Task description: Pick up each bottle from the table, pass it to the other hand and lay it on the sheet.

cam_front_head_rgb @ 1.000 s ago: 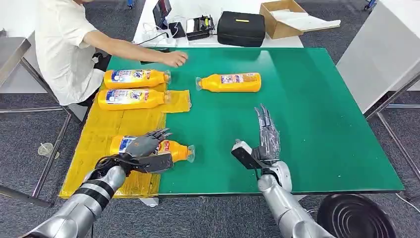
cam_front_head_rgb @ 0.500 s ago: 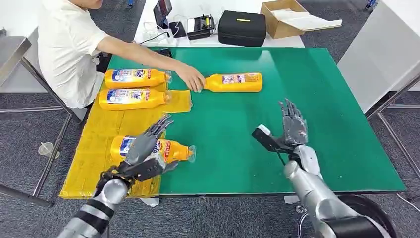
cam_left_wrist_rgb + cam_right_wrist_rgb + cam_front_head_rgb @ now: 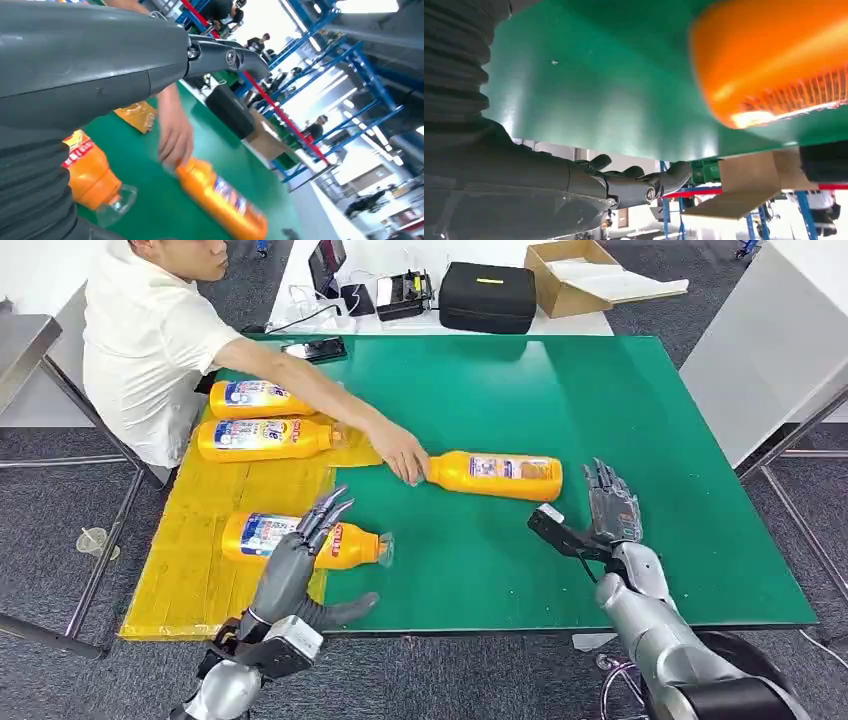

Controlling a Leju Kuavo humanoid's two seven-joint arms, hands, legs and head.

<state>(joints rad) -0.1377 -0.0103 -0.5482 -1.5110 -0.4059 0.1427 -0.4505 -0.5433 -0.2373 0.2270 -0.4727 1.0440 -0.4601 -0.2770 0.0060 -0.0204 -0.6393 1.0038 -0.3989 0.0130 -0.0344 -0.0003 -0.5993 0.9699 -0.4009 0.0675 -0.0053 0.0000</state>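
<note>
Grey carpet floor [image 3: 60, 490] all round the green table [image 3: 620, 420], and across it, far from the hands, a white bench [image 3: 440, 325] holds a black case [image 3: 487, 297], an open cardboard box [image 3: 565, 275] and a small printer [image 3: 403, 292]. A white cabinet [image 3: 770, 340] stands off to the right, a steel table [image 3: 20, 345] to the left. Blue racking [image 3: 360, 65] rises under bright light in the left wrist view.

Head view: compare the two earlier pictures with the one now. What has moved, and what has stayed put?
The person's hand has slid the loose bottle across the table toward the right hand, which moved out to meet it, open. The left hand lifted clear of the near bottle. Three bottles stayed on the sheet.
</note>
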